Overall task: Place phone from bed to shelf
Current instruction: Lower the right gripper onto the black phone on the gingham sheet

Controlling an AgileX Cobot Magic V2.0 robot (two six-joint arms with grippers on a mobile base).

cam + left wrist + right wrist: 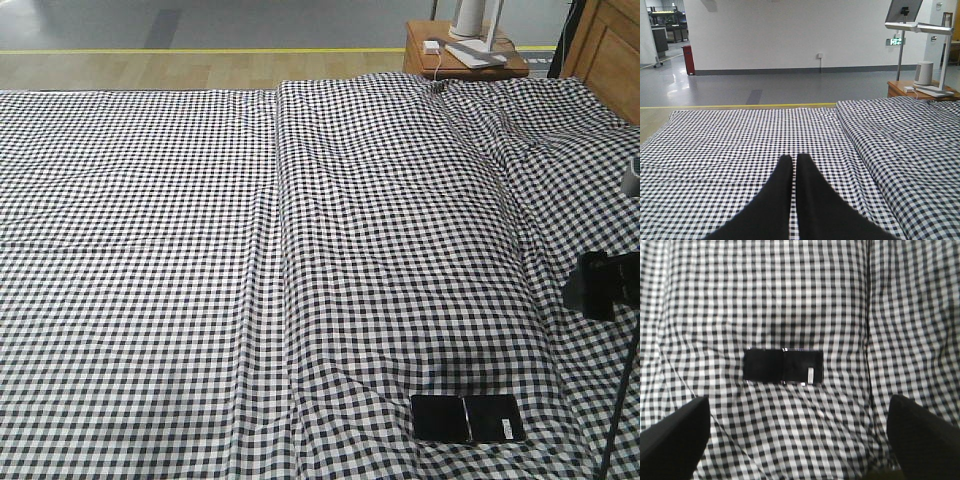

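Note:
The phone [467, 418], a black slab with a crease across its middle and a white sticker, lies flat on the bed [250, 260] near its front right. In the right wrist view the phone [783, 366] rests on the checked sheet, ahead of and between my fingers. My right gripper [800, 440] hangs above the bed, open wide with only sheet between its fingers [675, 435]. My left gripper [793, 161] is shut with nothing in it, low over the bed [740, 145] and far from the phone. The shelf is out of view.
A reddish-brown bedside table [465, 60] with a white lamp base stands past the bed's far right corner. Brown wooden panelling [605, 50] rises at the far right. A black part of my right arm [600, 285] hangs at the right edge. Grey floor lies beyond the bed.

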